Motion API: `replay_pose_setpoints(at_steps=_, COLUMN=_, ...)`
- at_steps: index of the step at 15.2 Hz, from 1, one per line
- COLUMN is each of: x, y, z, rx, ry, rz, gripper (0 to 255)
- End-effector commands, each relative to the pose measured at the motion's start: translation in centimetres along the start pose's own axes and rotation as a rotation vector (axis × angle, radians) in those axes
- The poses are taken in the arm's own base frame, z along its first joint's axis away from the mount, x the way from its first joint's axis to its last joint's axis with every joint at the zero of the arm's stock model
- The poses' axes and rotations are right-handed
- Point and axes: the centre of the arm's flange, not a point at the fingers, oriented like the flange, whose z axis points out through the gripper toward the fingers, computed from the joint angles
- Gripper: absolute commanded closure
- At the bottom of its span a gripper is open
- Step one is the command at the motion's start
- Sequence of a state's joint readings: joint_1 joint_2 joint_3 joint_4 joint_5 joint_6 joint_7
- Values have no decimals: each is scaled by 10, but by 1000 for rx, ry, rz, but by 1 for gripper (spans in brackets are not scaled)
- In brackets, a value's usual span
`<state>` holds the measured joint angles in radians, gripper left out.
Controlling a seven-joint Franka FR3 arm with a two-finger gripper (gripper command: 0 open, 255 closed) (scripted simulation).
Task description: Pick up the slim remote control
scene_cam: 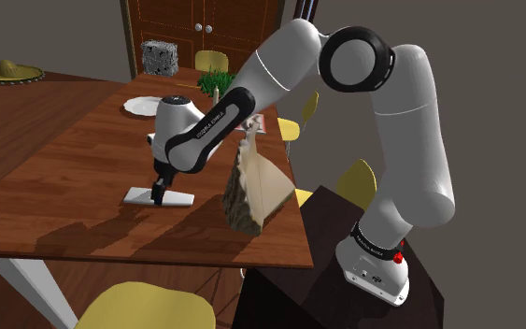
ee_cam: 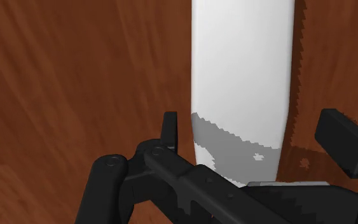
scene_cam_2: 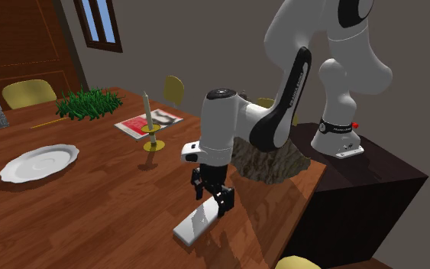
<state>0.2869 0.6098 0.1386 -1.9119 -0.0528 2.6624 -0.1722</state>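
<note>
Pincer (scene_cam: 159, 193) is released: jaws stand apart, one on each side of the remote (scene_cam: 163, 197). The remote lies flat on the table (scene_cam: 55, 178) right under the pincer and runs lengthwise through the gap. Neither finger seems to touch it, so nothing's held.

What could bite here, imo:
- The remote is really thin. If the fingers close a hair too high they'll skim over its top and clench on air.
- If one finger lands first, it'll shove the thing sideways across the wood or spin it out of line.
- A shallow grip on those low sides could let it tip and slip out on the lift.
- The rough chunk (scene_cam: 251, 192) sits close behind the pincer, by the forearm, and could get bumped.

Looks: plain white slab, long and narrow, no buttons drawn, with a grey patch near the pincer that's probably shadow.
</note>
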Motion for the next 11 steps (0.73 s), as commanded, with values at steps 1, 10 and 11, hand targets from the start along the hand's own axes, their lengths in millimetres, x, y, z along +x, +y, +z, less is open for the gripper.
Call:
replay_pose_setpoints(at_steps=1, x=0, y=1, z=12, rx=0, ry=0, rz=0, gripper=0)
replay_pose_setpoints(at_steps=10, x=0, y=0, z=15, rx=0, ry=0, rz=0, gripper=255)
replay_pose_setpoints(at_steps=11, x=0, y=0, z=15, rx=0, ry=0, rz=0, gripper=255)
